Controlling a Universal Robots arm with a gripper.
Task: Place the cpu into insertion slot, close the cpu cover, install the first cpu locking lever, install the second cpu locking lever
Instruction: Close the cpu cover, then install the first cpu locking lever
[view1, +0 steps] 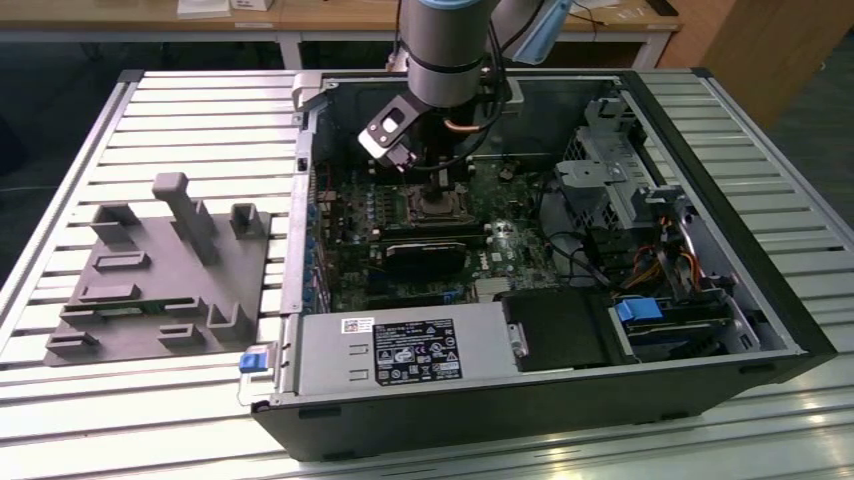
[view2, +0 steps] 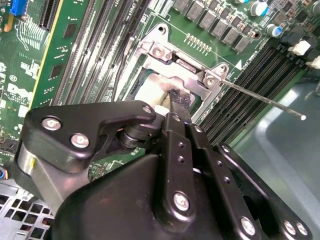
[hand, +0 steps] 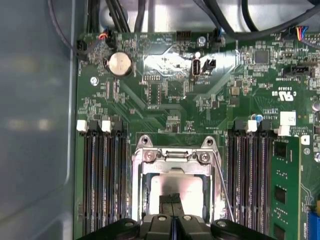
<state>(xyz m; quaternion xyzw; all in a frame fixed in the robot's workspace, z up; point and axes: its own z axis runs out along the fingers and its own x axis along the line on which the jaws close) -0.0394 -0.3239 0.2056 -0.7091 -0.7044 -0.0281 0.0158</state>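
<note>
A slatted metal table (view1: 160, 110) carries an open black computer case (view1: 534, 415), its side panel off. Beside it, on the exterior view's left, sits a grey moulded fixture (view1: 147, 275) of blocky pegs and pockets. The grey cylindrical arm (view1: 447, 40) reaches down into the case, cut off by the picture's upper edge. Its wrist hides part of the green motherboard (hand: 165, 95) behind it.

The gripper (hand: 172, 201) is black and bolted with bright screws, and its bulk covers the nearer half of the socket in both wrist views. Its jaws are drawn together, with only a thin seam between them and nothing held. The dark fingertips (view2: 176, 102) rest on the chip's top.

The insertion slot (view1: 435, 208) lies mid-board, flanked by long ribbed memory slots (hand: 102, 175) on both sides, so there is little room at its edges. The cpu cover (hand: 175, 156), a thin silvery frame, surrounds the cpu (hand: 190, 187), whose pale matte metal shows through the window. The chip sits in the slot. Whether the cover lies fully flat I cannot tell, since its nearer edge is hidden.

One locking lever (view2: 265, 102), a thin bare wire rod, juts out over the memory slots, its end free.
</note>
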